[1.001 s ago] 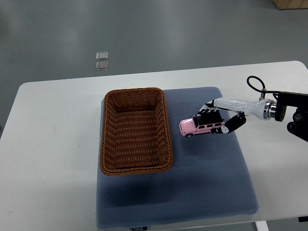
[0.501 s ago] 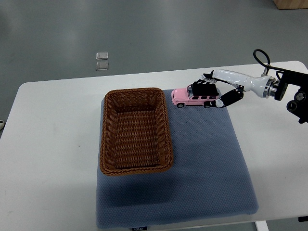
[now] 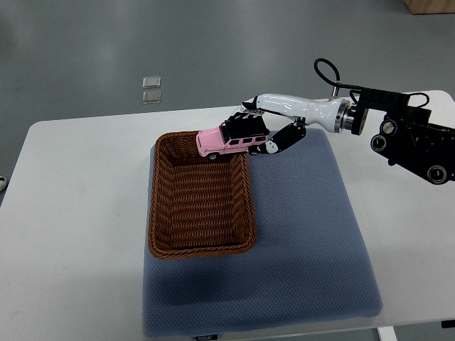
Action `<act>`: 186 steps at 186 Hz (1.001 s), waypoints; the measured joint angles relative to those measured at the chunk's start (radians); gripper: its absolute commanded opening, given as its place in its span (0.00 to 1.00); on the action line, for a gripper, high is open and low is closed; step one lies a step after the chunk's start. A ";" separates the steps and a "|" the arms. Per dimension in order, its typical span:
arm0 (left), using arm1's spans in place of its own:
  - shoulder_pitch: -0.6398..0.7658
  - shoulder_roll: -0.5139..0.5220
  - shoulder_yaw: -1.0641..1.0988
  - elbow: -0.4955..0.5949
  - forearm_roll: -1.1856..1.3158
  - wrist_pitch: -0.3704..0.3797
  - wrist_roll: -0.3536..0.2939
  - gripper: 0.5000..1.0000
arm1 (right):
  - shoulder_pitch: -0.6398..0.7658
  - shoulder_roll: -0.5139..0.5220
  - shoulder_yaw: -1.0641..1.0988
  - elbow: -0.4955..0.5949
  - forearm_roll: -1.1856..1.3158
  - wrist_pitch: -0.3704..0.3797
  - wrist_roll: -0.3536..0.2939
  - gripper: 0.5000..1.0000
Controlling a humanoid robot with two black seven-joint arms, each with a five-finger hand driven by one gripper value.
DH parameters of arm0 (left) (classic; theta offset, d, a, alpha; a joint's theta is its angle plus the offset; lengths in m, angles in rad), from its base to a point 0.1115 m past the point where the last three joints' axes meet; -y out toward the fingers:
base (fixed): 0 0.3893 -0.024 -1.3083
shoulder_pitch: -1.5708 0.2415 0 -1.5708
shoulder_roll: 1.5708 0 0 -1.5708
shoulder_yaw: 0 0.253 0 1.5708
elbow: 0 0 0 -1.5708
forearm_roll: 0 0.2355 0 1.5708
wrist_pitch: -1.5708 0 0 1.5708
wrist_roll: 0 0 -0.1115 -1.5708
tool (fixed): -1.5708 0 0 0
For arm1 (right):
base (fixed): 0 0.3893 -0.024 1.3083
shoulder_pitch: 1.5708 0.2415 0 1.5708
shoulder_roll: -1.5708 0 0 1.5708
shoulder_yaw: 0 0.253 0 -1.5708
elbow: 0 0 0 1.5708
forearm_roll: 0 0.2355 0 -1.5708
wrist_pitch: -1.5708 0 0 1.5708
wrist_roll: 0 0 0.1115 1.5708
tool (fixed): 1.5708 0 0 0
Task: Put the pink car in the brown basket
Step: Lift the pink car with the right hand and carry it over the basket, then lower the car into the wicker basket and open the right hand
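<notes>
- My right hand (image 3: 264, 132) is closed around the pink car (image 3: 231, 141). My white fingers (image 3: 274, 104) go over the car's black roof, and my dark fingers (image 3: 283, 136) are at its back end, lower down.
- My arm comes in from the right side of the picture. It has a white part near the hand and black parts with round joints farther back. A black cable loops up above the wrist.
- The pink car is up in the air. It is not touching anything but my hand.
- The car's nose points to the left. It hangs over the far right corner of the brown basket (image 3: 200, 244), right above the rim.
- The brown basket is a woven box with a long shape. I can see its bottom, and nothing lies in it.
- The basket sits on the left part of a blue mat (image 3: 306, 249). Its left edge is just inside the mat's left edge.
- The blue mat lies on a white table (image 3: 78, 213).
- Two small clear squares (image 3: 151, 89) lie on the grey floor (image 3: 213, 50) past the far edge of the table.
- A bit of something brown shows in the top right corner, too small to tell what it is.
</notes>
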 measured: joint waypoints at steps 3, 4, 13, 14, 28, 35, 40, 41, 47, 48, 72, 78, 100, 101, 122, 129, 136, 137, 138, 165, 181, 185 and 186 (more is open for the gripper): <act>0.000 0.000 0.000 0.000 0.000 0.000 0.000 1.00 | 0.000 0.007 -0.002 -0.001 -0.001 0.000 0.000 0.00; 0.000 0.000 0.000 0.000 0.000 0.000 0.000 1.00 | 0.000 0.009 -0.002 -0.001 -0.001 0.000 0.000 0.00; 0.000 0.000 0.000 0.000 0.000 0.000 0.000 1.00 | 0.001 0.029 -0.009 -0.003 -0.004 -0.001 0.000 0.00; 0.000 0.000 0.000 0.000 0.000 0.000 0.000 1.00 | 0.001 0.031 -0.010 -0.004 -0.005 -0.001 0.000 0.00; 0.000 0.000 0.000 0.000 0.000 0.000 0.000 1.00 | 0.003 0.056 -0.027 -0.019 -0.008 -0.006 0.000 0.00; 0.000 0.000 0.000 0.000 0.000 0.000 0.000 1.00 | 0.005 0.072 -0.038 -0.033 -0.010 -0.008 0.000 0.00; 0.000 0.000 0.000 0.000 0.000 0.000 0.000 1.00 | 0.009 0.086 -0.047 -0.045 -0.010 -0.009 0.000 0.00; 0.000 0.000 0.000 0.000 0.000 0.000 0.000 1.00 | 0.010 0.088 -0.049 -0.048 -0.010 -0.010 0.000 0.00; 0.000 0.000 0.000 0.000 0.000 0.000 0.000 1.00 | 0.016 0.102 -0.058 -0.062 -0.011 -0.011 0.000 0.00; 0.000 0.000 0.000 0.000 0.000 0.000 0.000 1.00 | 0.016 0.104 -0.059 -0.065 -0.011 -0.011 0.000 0.00; 0.000 0.000 0.000 0.000 0.000 0.000 0.000 1.00 | 0.029 0.162 -0.102 -0.139 -0.011 -0.015 0.000 0.00; 0.000 0.000 0.000 0.000 0.000 0.000 0.000 1.00 | 0.030 0.181 -0.110 -0.158 -0.011 -0.015 0.000 0.00; 0.000 0.000 0.000 0.000 0.000 0.000 0.000 1.00 | 0.030 0.233 -0.119 -0.206 -0.011 -0.017 0.000 0.00; 0.000 0.000 0.000 0.000 0.000 0.000 0.000 1.00 | 0.030 0.235 -0.119 -0.207 -0.011 -0.017 0.000 0.00; 0.000 0.000 0.000 0.000 0.000 0.000 0.000 1.00 | 0.029 0.267 -0.120 -0.224 -0.011 -0.023 -0.004 0.00; 0.000 0.000 0.000 0.000 0.000 0.000 0.000 1.00 | 0.029 0.276 -0.121 -0.231 -0.011 -0.026 -0.008 0.00; 0.000 0.000 0.000 0.000 0.000 0.000 0.000 1.00 | 0.028 0.286 -0.122 -0.240 -0.011 -0.028 -0.011 0.00; 0.000 0.000 0.000 0.000 0.000 0.000 0.000 1.00 | 0.028 0.288 -0.123 -0.242 -0.011 -0.028 -0.011 0.00; 0.000 0.000 0.000 0.000 0.000 0.000 0.000 1.00 | 0.028 0.289 -0.123 -0.243 -0.011 -0.028 -0.012 0.00; 0.000 0.000 0.000 0.000 0.000 0.000 0.000 1.00 | 0.024 0.309 -0.149 -0.272 -0.011 -0.029 -0.014 0.00; 0.000 0.000 0.000 0.000 0.000 0.000 0.000 1.00 | 0.021 0.311 -0.163 -0.277 -0.011 -0.029 -0.015 0.17; 0.000 0.000 0.000 0.000 0.000 0.000 0.000 1.00 | 0.021 0.311 -0.164 -0.277 -0.010 -0.029 -0.015 0.26; 0.000 0.000 0.000 0.000 0.000 0.000 0.000 1.00 | 0.020 0.311 -0.164 -0.277 -0.010 -0.029 -0.015 0.30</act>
